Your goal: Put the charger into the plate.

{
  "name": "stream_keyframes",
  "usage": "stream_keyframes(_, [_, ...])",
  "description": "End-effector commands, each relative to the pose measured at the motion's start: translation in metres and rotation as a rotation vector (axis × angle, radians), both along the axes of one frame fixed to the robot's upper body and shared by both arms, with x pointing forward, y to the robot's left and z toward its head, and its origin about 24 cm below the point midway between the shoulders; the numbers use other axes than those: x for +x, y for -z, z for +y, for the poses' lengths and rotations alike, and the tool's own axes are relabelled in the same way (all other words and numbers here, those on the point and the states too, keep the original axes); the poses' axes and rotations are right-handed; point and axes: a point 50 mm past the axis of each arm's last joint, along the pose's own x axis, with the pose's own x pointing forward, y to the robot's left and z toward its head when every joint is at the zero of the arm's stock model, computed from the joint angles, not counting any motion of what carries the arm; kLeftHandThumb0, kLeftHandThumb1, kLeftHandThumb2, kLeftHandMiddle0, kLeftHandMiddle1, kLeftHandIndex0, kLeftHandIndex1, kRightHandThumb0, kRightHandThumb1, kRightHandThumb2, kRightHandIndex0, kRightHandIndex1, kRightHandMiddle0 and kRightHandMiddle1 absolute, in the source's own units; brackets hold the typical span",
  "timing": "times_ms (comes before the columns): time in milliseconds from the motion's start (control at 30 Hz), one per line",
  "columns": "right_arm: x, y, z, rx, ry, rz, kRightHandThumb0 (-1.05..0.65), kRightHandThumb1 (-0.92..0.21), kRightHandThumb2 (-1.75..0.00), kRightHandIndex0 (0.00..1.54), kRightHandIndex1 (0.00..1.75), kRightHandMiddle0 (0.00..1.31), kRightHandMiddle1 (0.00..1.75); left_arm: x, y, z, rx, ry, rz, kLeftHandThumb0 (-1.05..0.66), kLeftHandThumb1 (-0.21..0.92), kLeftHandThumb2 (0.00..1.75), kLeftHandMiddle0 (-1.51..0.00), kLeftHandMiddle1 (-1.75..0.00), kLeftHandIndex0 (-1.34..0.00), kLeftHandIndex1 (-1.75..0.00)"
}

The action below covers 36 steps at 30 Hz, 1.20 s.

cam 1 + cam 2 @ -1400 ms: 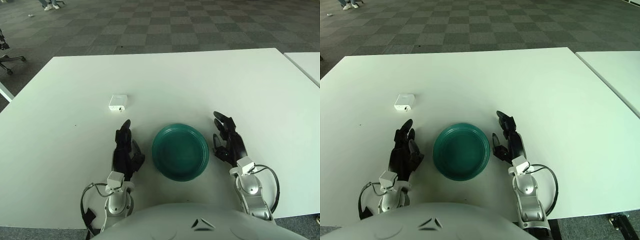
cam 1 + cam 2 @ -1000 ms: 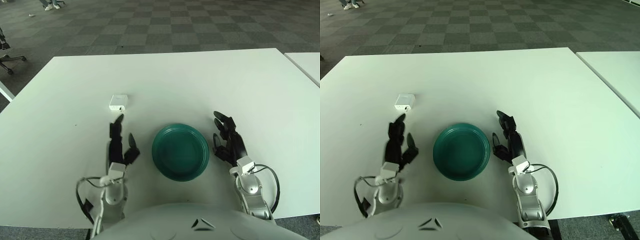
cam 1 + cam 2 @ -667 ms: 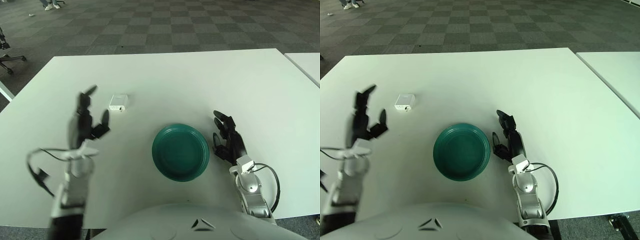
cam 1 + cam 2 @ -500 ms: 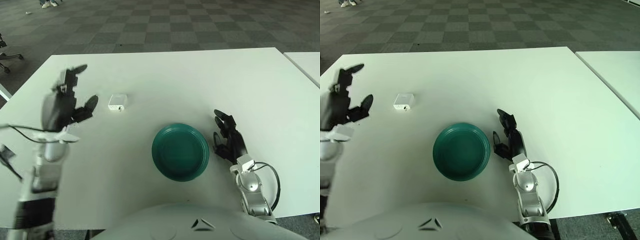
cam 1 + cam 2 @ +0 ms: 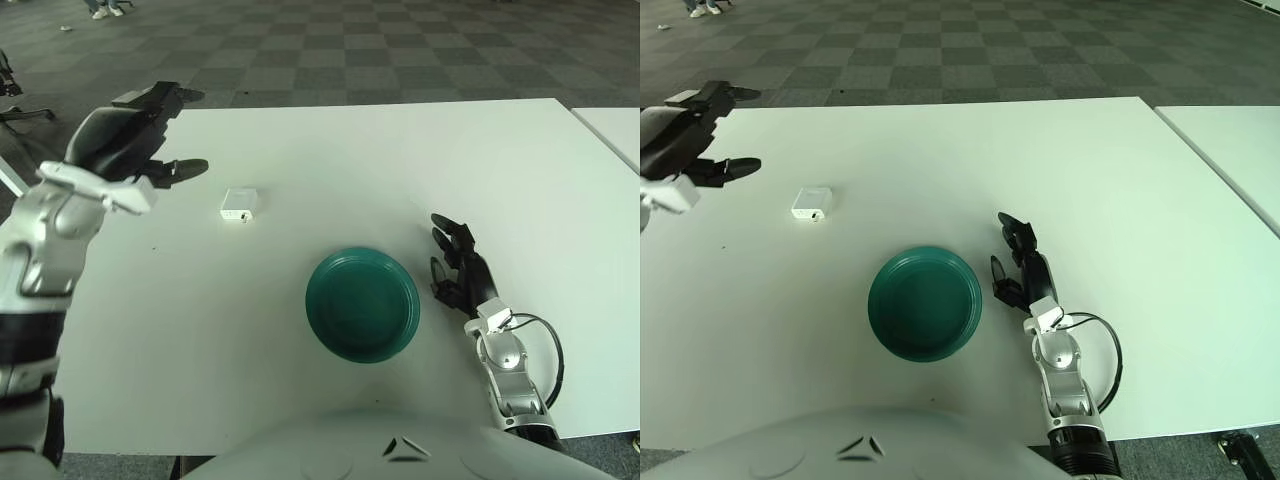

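The left hand (image 5: 135,135) is raised above the white table (image 5: 330,160), fingers spread and holding nothing, up and to the left of the small white charger (image 5: 238,204). The charger lies flat on the table, well apart from the empty green plate (image 5: 362,303). The right hand (image 5: 462,274) shows just right of the plate, fingers loosely open.

One charger (image 5: 238,205), one plate (image 5: 362,304).

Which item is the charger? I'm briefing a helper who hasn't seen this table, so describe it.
On the white table, find the round green plate near the robot. The charger lies beyond it to the left, below the raised, open left hand: a small white block, the only boxy thing there.
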Motion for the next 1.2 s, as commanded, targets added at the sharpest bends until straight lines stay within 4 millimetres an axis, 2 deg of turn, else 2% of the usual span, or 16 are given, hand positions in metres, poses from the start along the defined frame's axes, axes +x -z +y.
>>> stream_keyframes(0, [-0.010, 0.012, 0.002, 0.005, 0.001, 0.068, -0.77, -0.92, -0.77, 0.29, 0.01, 0.00, 0.63, 0.009, 0.021, -0.001, 0.108, 0.026, 0.145, -1.05, 0.92, 0.44, -0.28, -0.01, 0.00, -1.04])
stream_keyframes(167, [-0.010, 0.012, 0.001, 0.016, 0.020, 0.070, -0.75, -0.92, -0.75, 0.28, 0.00, 0.00, 0.61, 0.015, 0.038, 0.003, 0.160, 0.032, 0.267, -1.05, 0.92, 0.32, -0.21, 0.00, 0.00, -1.06])
stream_keyframes(433, [-0.011, 0.021, -0.013, 0.010, 0.044, 0.129, -0.76, -0.92, -0.74, 0.25, 0.00, 0.00, 0.56, 0.021, 0.045, 0.002, 0.173, 0.030, 0.360, -1.05, 0.92, 0.25, -0.12, 0.00, 0.00, -1.06])
stream_keyframes(700, [-0.010, 0.025, -0.017, 0.004, 0.049, 0.138, -0.79, -0.92, -0.71, 0.22, 0.00, 0.00, 0.56, 0.033, 0.053, 0.002, 0.201, 0.009, 0.427, -1.05, 0.92, 0.23, -0.06, 0.00, 0.00, -0.97])
stream_keyframes(833, [-0.009, 0.026, -0.016, 0.000, 0.051, 0.135, -0.79, -0.92, -0.71, 0.21, 0.00, 0.00, 0.59, 0.043, 0.063, 0.004, 0.212, -0.004, 0.451, -1.05, 0.92, 0.25, -0.06, -0.01, 0.00, -0.95])
stream_keyframes(1167, [-0.010, 0.027, -0.015, 0.009, 0.057, 0.135, -0.78, -0.92, -0.69, 0.21, 0.00, 0.00, 0.61, 0.051, 0.078, 0.008, 0.150, 0.001, 0.522, -1.05, 0.92, 0.28, -0.08, -0.01, 0.00, -0.89])
